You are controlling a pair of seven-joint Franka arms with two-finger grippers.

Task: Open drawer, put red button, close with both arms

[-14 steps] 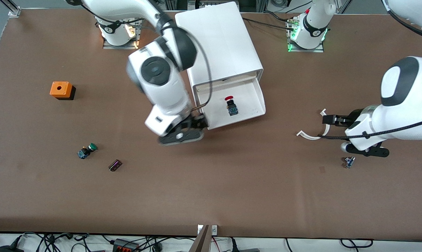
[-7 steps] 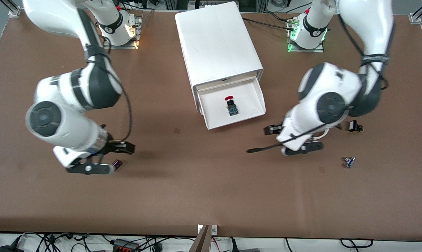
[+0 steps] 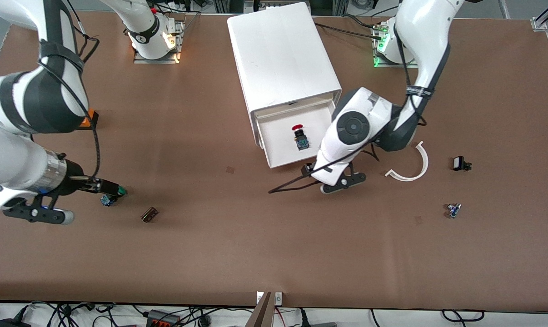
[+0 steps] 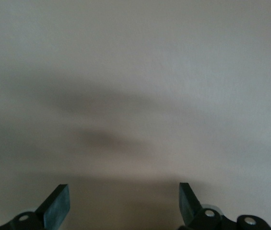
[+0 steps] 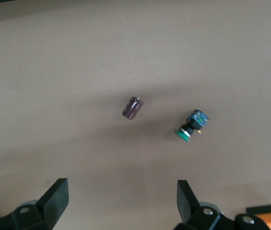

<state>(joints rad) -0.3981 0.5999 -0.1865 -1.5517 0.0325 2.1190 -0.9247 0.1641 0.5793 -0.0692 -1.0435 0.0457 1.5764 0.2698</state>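
Over the counter [image 3: 210, 254] by the green-capped button [image 3: 118, 191], the right gripper [image 5: 121, 199] has swung outward, fingers apart. Inside the open drawer [image 3: 281, 160] the red button [image 3: 300, 136] lies unmoved, cap toward the cabinet [image 3: 281, 54]. The left gripper [image 4: 124, 201], fingers apart, has moved in at the drawer's front corner.

Lab: two bench-mounted robot arms [image 3: 369, 127]

White jointed arms [image 3: 360, 127], black bands, black cables, black two-finger grippers [image 4: 123, 206]
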